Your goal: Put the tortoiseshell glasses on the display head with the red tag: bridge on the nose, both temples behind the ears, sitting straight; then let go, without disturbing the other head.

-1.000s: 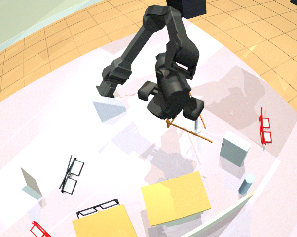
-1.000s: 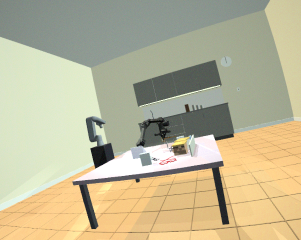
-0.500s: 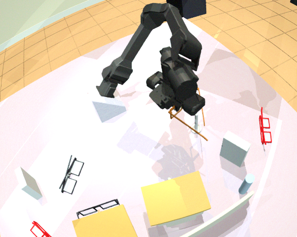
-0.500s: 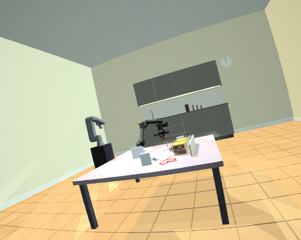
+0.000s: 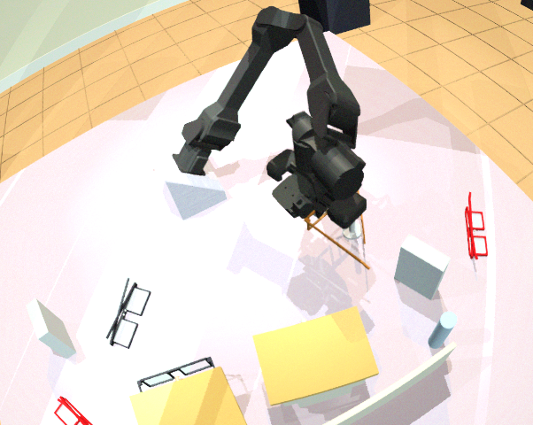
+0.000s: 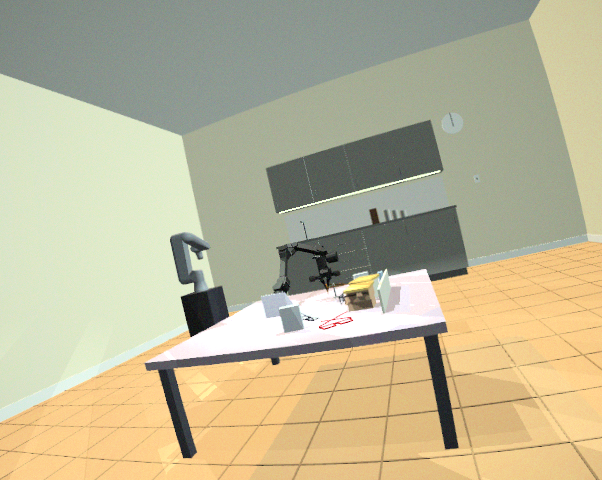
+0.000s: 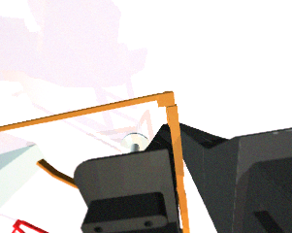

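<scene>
The tortoiseshell glasses, orange-brown, hang in the air with their temples open. My gripper is shut on the front of their frame. In the top view they are above and right of the bare yellow-topped head, clear of it; its small nose faces their side. The other yellow-topped head has black glasses across its face. No red tag is visible. My wrist hides part of the glasses' front in the top view.
A pale peg stand is beneath the gripper. A grey block, a blue cylinder and a long pale panel stand right of the heads. Black glasses, red glasses and a grey wedge are farther out.
</scene>
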You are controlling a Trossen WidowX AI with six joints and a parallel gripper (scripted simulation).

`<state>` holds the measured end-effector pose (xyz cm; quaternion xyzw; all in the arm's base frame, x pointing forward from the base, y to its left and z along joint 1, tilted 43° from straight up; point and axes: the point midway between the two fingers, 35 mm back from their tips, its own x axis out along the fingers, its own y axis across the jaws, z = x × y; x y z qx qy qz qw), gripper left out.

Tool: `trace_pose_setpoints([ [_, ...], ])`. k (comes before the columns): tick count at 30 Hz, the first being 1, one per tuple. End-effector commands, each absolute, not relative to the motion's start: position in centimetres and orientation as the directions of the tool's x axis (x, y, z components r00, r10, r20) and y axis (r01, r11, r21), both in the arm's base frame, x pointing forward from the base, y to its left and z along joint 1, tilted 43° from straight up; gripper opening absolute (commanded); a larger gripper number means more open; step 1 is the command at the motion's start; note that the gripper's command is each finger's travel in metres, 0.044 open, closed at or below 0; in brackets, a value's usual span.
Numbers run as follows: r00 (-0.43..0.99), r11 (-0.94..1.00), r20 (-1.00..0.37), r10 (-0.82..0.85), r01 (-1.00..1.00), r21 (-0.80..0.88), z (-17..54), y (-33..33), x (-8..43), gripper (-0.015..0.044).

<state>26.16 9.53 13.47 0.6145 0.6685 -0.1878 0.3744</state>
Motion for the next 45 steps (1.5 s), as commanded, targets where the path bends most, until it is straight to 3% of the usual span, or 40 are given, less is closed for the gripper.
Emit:
trace_pose_setpoints([
  [1, 0.039, 0.169, -0.727, 0.685, 0.963, 0.210, 13.3, 9.8, 26.2, 0.0000],
  [45, 0.037, 0.169, -0.728, 0.684, 0.963, 0.208, 11.0, 7.4, 24.8, 0.0000],
])
